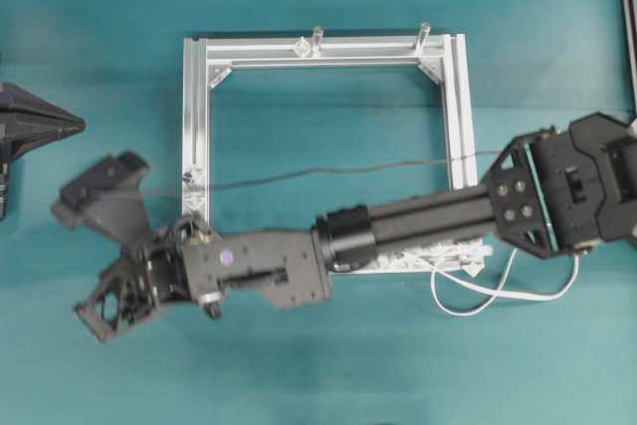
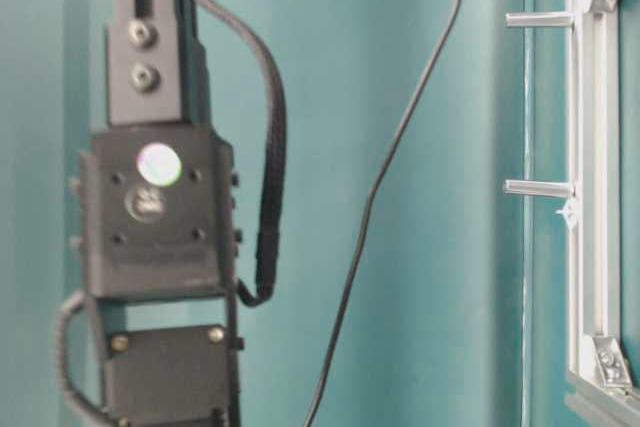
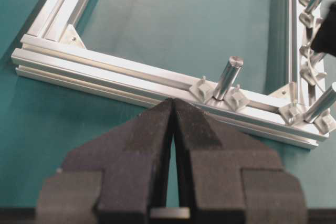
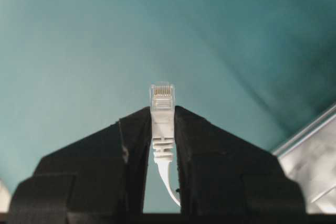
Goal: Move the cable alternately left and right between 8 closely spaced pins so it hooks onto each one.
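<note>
Right tool (image 4: 163, 116) pads around cable (image 4: 162, 109) plug, tip protruding.

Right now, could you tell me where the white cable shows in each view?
Overhead: cable loops lower right, below the silver frame, the shared landmark.
Table-level: not in it; frame at right edge.
Left wrist: unclear; frame crosses middle.
Right wrist: plug end centre, clamped in right gripper; frame lower right.

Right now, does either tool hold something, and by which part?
The right tool holds the cable by its plug, clear tip sticking out. The left tool is shut on nothing.
</note>
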Controlling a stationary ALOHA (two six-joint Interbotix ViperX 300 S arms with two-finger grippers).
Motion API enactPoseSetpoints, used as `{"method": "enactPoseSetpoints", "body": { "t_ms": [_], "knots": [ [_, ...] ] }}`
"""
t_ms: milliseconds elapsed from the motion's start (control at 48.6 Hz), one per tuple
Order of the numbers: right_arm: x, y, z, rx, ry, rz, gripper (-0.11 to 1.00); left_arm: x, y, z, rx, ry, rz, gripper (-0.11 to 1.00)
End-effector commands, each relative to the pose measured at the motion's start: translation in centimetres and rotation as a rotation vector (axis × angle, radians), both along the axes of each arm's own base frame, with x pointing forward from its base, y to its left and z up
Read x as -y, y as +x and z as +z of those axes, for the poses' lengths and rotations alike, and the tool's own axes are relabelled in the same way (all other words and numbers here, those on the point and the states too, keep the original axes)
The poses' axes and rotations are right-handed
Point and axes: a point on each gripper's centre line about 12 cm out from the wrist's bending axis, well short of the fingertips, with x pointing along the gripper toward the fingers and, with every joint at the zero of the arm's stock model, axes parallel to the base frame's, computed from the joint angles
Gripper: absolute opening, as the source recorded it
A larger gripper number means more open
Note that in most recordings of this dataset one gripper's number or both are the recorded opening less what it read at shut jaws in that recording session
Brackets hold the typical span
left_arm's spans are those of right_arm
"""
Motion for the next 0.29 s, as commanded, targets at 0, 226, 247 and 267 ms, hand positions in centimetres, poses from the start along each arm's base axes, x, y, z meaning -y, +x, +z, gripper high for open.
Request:
{"method": "enactPoseSetpoints", "body": {
  "t_ms": [0, 226, 247, 267],
  "knots": [
    [0.5, 0.3, 3.1, 0.067, 0.003, -0.003, 0.15, 0.0, 0.2, 0.6, 0.013, -0.005, 0.002, 0.03],
    [2.8, 0.6, 3.0, 0.070, -0.008, -0.033, 0.15, 0.0, 0.2, 0.6, 0.013, -0.005, 0.002, 0.03],
    [2.9, 0.6, 2.9, 0.068, -0.011, -0.033, 0.15, 0.0, 0.2, 0.5, 0.013, -0.003, 0.001, 0.03],
    [3.0, 0.6, 2.9, 0.069, -0.012, -0.032, 0.15, 0.0, 0.2, 0.5, 0.013, -0.005, 0.002, 0.03]
  ]
}}
